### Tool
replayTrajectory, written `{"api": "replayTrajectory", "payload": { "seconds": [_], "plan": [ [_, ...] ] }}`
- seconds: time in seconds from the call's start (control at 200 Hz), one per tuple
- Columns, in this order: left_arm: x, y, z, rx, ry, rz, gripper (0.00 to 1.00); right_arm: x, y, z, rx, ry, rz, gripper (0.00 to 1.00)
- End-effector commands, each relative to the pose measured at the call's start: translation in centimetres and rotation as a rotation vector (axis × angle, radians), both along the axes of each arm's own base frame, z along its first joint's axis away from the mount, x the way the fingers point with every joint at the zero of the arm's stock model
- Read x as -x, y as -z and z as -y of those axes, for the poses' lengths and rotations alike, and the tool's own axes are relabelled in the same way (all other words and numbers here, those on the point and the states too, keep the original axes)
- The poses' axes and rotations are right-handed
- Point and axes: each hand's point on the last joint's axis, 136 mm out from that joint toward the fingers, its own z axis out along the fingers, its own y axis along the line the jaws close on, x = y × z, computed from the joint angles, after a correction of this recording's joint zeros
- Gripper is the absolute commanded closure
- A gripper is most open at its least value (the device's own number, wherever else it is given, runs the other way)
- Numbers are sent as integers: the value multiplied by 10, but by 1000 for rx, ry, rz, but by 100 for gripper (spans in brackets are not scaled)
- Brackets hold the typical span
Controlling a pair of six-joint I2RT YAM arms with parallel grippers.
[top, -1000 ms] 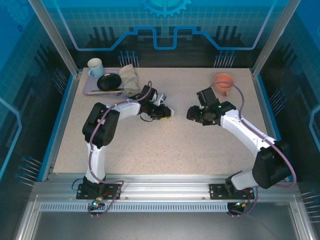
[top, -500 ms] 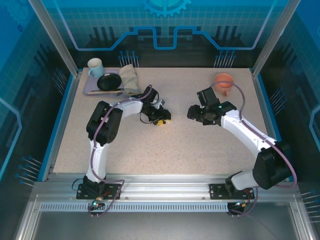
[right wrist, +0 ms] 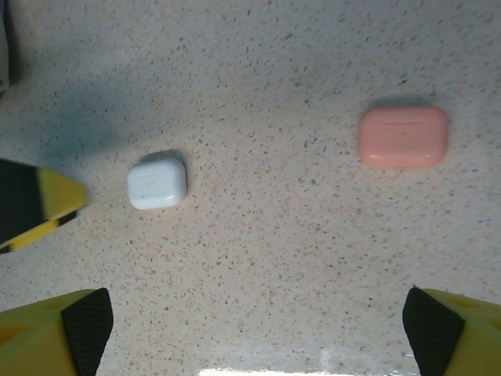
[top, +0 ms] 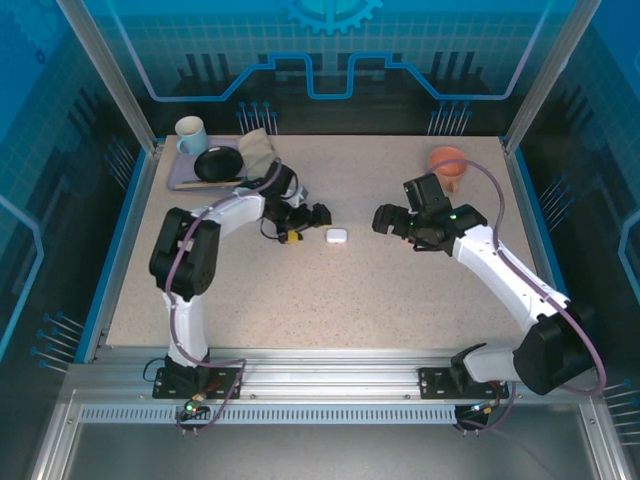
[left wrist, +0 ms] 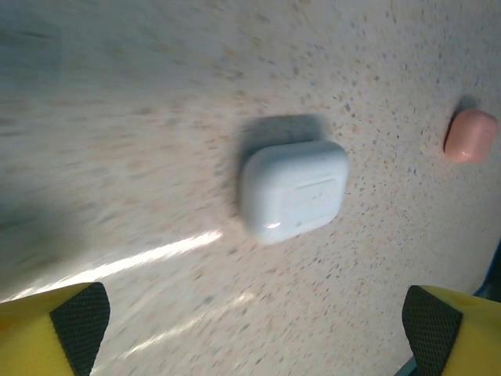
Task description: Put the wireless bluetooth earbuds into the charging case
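Observation:
A shut white charging case (top: 336,236) lies flat on the speckled table between my two grippers, and nothing touches it. My left gripper (top: 303,222) is just left of it and open; in the left wrist view the case (left wrist: 293,190) lies ahead of the wide-apart yellow fingertips (left wrist: 78,325) of that gripper (left wrist: 254,337). My right gripper (top: 384,222) is open to the right of the case. Its wrist view shows the white case (right wrist: 156,183) and a shut pink case (right wrist: 403,135) lying apart, well ahead of the gripper (right wrist: 254,337). The pink case (left wrist: 470,135) also sits at the left wrist view's right edge. The earbuds are out of view.
A tray (top: 178,183) at the back left holds a mug (top: 190,133), a black plate (top: 218,163) and a folded cloth (top: 258,155). An orange cup (top: 449,165) stands at the back right, behind the right arm. One finger (right wrist: 35,205) of the left gripper shows in the right wrist view.
My left gripper has opened, let go of the white case and drawn back to the left, leaving the case on the table. My right gripper has opened wider and shifted slightly right.

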Motion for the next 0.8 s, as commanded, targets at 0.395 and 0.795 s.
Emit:
{"api": "replayTrajectory", "payload": {
  "seconds": [0.395,0.795],
  "plan": [
    [7,-188,-123,-427,-201,862,1,-29,-53,98,386,198,321,0],
    [26,-153,-176,-734,-227,1138,1,-48,13,138,530,173,337,0]
  ]
}}
